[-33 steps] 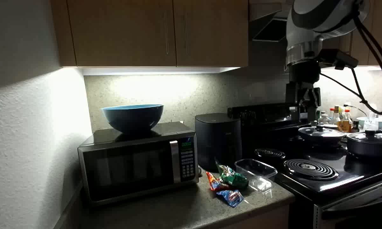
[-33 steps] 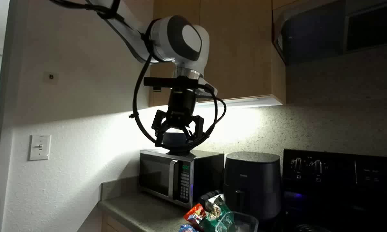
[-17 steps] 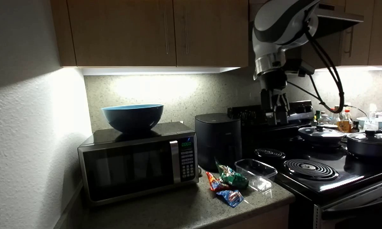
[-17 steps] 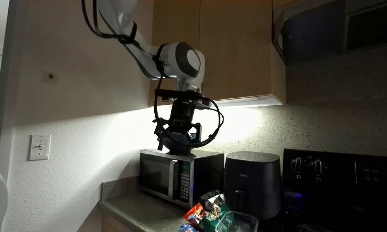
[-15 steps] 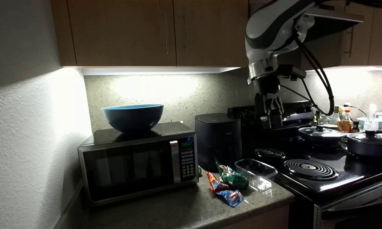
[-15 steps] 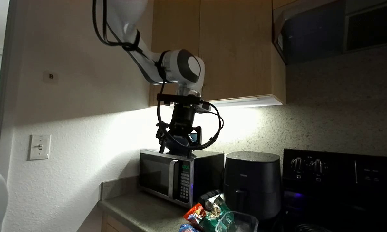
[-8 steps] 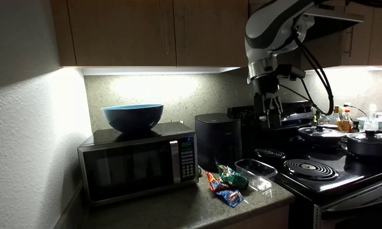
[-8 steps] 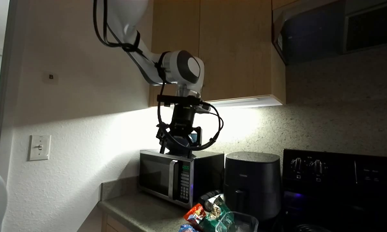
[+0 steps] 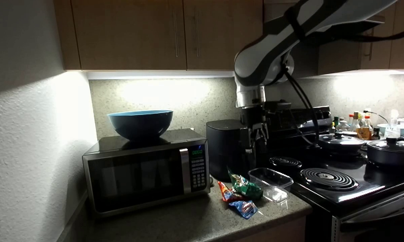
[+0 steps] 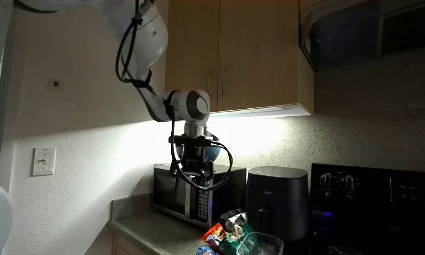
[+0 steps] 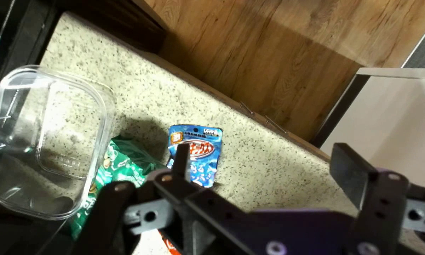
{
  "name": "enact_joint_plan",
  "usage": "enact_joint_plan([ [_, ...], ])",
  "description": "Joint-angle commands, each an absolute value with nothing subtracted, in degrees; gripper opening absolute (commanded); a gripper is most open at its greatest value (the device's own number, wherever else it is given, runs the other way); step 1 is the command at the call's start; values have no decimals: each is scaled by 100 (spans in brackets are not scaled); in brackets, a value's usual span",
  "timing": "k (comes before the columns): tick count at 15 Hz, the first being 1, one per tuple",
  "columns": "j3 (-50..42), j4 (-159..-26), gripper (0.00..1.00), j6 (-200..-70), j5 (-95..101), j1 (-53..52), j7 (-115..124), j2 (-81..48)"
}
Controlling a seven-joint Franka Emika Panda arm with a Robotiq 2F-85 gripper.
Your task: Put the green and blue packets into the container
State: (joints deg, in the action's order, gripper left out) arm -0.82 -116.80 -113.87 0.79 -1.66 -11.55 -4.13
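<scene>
Overhead, a gripper (image 11: pixel 265 168) spread wide, with nothing in its grasp

Its two fingers point down over the speckled counter (image 11: pixel 138 95), far apart, with no object between them; in both exterior views it hangs above the packets and appears to touch nothing. Below, the blue packet (image 11: pixel 205 157) lies on the counter, partly hidden in the wrist view by one fingertip and far from the opposite one. It is probably light, slippery foil that crumples easily; a low pinch across its long sides, at the middle, should hold best once the gripper is centred.

Farther out, the green packet (image 11: pixel 125 171) lies rumpled just beside the container; contact is hard to tell. It looks fuller and soft, so a gentle grip on its puffed body seems wise. An orange-red packet (image 9: pixel 228 194) lies close against it and could snag.

Outermost, the see-through container (image 11: pixel 70 120) has neither packet inside. Being thin plastic, it would likely slide if bumped.
</scene>
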Motion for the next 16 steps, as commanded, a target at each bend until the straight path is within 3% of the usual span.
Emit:
enact_joint_plan([
  [1, -15, -11330, 100, -11800, 485, -167, -670, -1129],
  [8, 20, -11282, 100, -11762, 361, -122, -823, -1203],
  [16, -66, -9762, 100, -11413, 531, -127, -653, -3022],
])
